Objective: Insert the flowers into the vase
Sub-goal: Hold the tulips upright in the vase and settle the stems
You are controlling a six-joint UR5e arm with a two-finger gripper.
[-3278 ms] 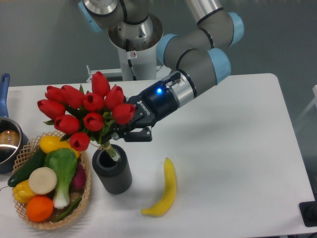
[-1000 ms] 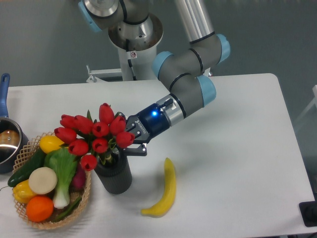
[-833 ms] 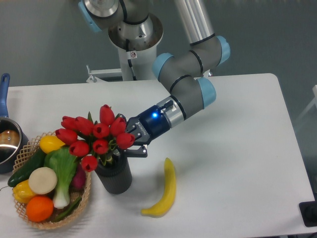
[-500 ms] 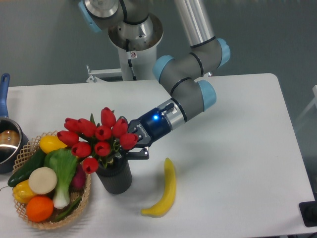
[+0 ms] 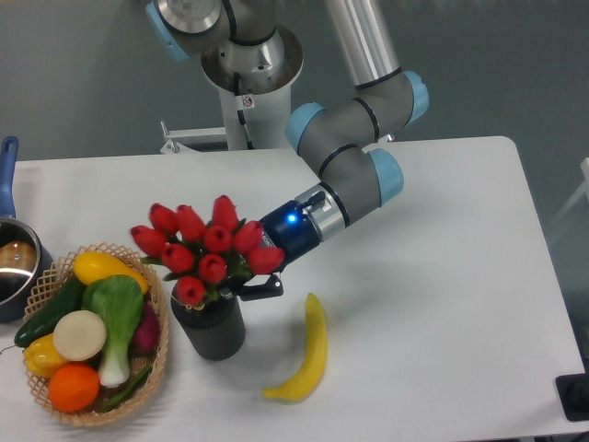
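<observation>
Your claw sits low behind the flowers, just over the rim of the vase. Its tips are hidden by buds and leaves, so you cannot tell whether it is pinching the stems or has let go. The bunch stands in the mouth of the vase, its red heads spreading wider than the rim and leaning a little toward the basket of fruit and vegetables just beside it on the table. The insertion looks nearly finished; how deep the stems sit is hidden. Next, you would draw the claw back up and to the right, away from the banana, without snagging a leaf and tipping the vase.
</observation>
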